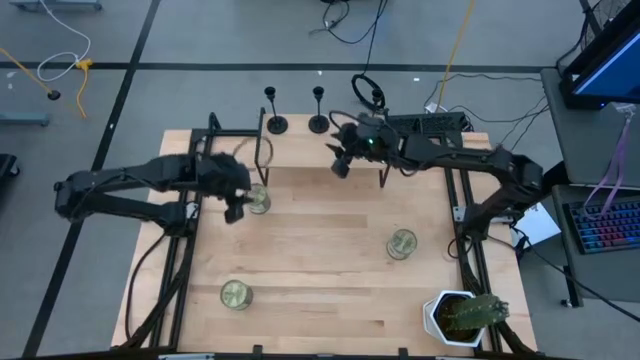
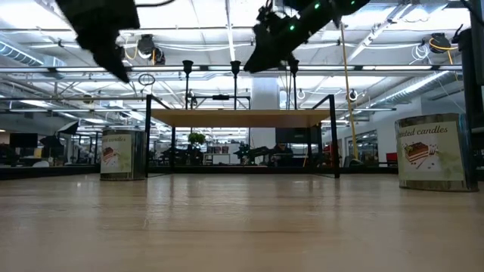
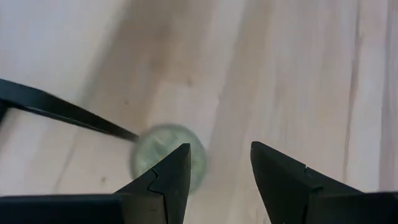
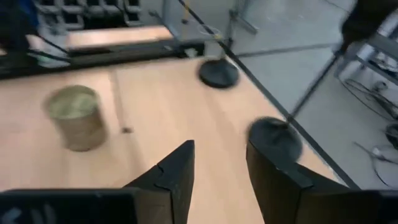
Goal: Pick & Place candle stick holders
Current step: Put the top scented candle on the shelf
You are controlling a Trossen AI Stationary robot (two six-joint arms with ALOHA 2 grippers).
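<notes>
Two matte-black candle stick holders [image 1: 276,122] [image 1: 318,120] stand upright on their round bases at the table's far edge. The right wrist view shows them too [image 4: 218,73] [image 4: 274,138]. A third holder does not show plainly. My right gripper [image 1: 343,160] is open and empty. It hovers above the table just near and right of the second holder. My left gripper [image 1: 235,205] is open and empty. It hovers beside and above a candle tin [image 1: 258,198], which shows under its fingers in the left wrist view [image 3: 163,152].
Two more candle tins [image 1: 402,243] [image 1: 236,294] stand on the wooden table. A white pot with a plant [image 1: 462,315] is at the near right corner. A black-framed rack [image 2: 242,117] stands along the far side, and one of its bars [image 3: 62,112] crosses the left wrist view.
</notes>
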